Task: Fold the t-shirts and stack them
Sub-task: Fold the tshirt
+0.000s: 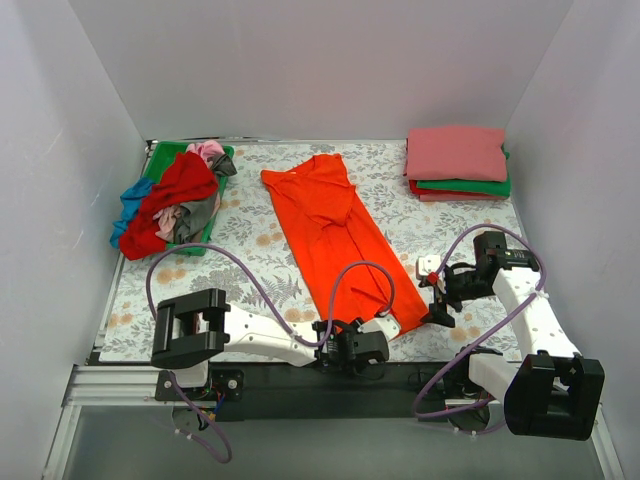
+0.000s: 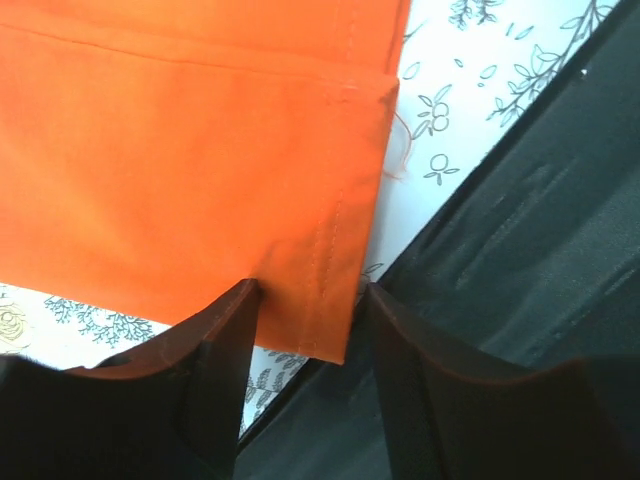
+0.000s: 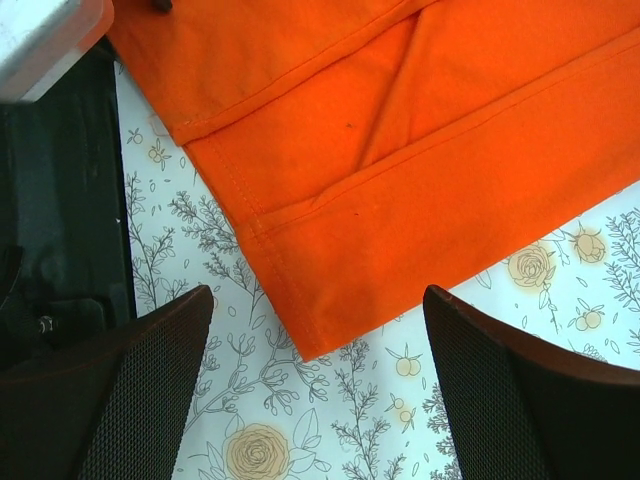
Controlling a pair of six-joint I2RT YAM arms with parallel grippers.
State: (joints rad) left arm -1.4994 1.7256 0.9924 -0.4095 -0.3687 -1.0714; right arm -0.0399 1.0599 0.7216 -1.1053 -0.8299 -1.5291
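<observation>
**Orange-red shirt laid out long, both tools at its near hem**

Far left first: a loose heap of t-shirts (image 1: 172, 203), deep red on top with blue, grey and light pink poking out, is slumped crumpled over a green tray (image 1: 158, 158).

Moving in, the orange-red t-shirt (image 1: 335, 235) lies flat mid-desk as a long narrow band. Its long axis runs on a diagonal, collar at the far end and hem pointing towards the near right. It is smooth woven cloth with a few soft creases and a double-stitched hem. The desk (image 1: 440, 225) under it wears a grey floral cloth.

At the near edge, the left tool (image 2: 310, 300) has its dark fingers apart, one on each side of the shirt's hem corner. The cloth sits in the gap, not clamped.

Next over, the right tool (image 3: 318, 292) stands wide apart, its mesh-textured pads (image 3: 150, 390) just short of the other hem corner, which points in between them.

Far right corner: a folded stack (image 1: 455, 152), square and tidy, with coral pink on top, then green, then red.
</observation>
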